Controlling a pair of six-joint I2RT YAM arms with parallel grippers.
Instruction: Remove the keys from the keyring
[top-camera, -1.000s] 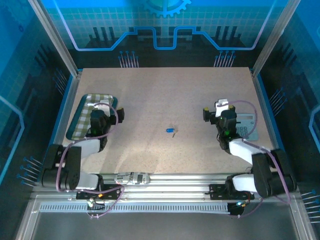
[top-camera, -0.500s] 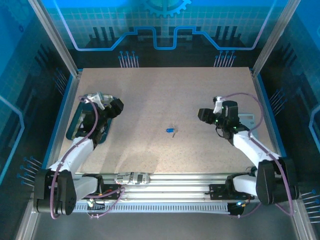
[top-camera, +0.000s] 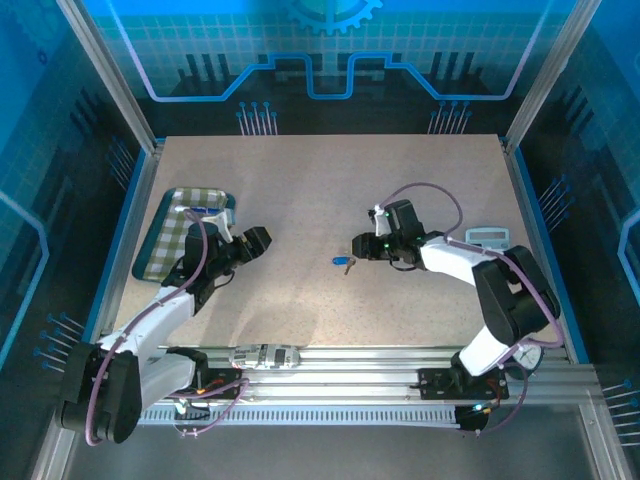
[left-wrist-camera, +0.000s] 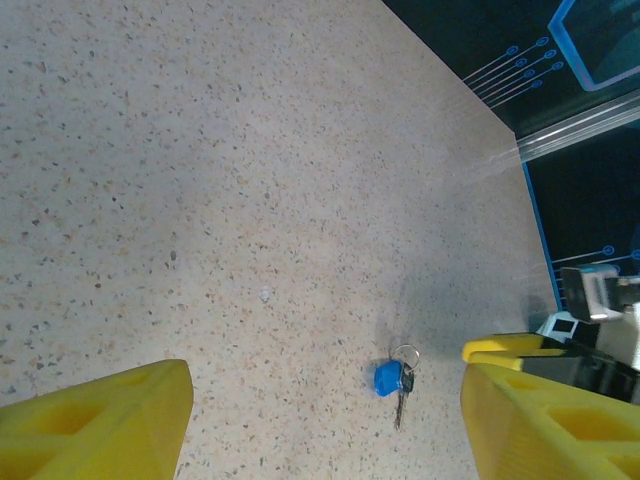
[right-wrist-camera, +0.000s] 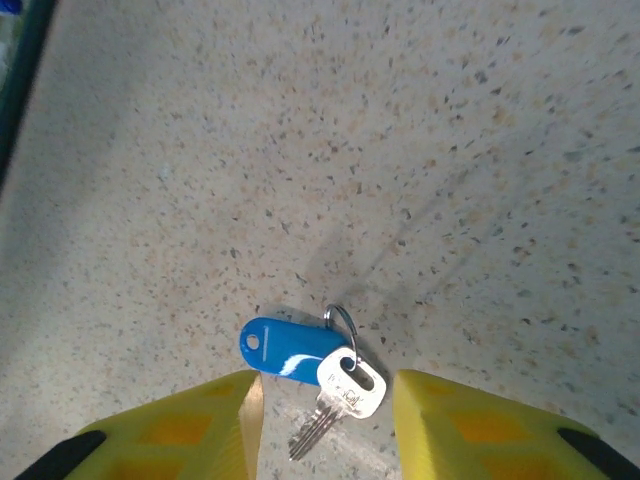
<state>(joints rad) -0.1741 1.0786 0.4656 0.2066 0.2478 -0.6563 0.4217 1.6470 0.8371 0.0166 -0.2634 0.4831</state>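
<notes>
The keys (top-camera: 343, 263) lie flat near the middle of the table: a silver key (right-wrist-camera: 345, 393) and a blue plastic tag (right-wrist-camera: 288, 350), both hung on a thin metal keyring (right-wrist-camera: 343, 322). My right gripper (top-camera: 358, 247) hovers just right of them. In the right wrist view the right gripper (right-wrist-camera: 325, 432) is open and its yellow fingers (right-wrist-camera: 480, 430) straddle the key without touching it. My left gripper (top-camera: 260, 241) is off to the left, open and empty. The left wrist view has the keys (left-wrist-camera: 394, 379) ahead on the bare table, between its wide yellow fingers (left-wrist-camera: 100, 420).
A checked tray (top-camera: 160, 245) holding a blue pen (top-camera: 200, 211) sits at the table's left edge, behind the left arm. A grey calculator-like device (top-camera: 488, 238) lies at the right edge. Speckled tabletop surrounds the keys.
Both arms have swung in from the table's sides toward the centre. The right gripper has come down beside the keys, and both pairs of jaws have narrowed.
</notes>
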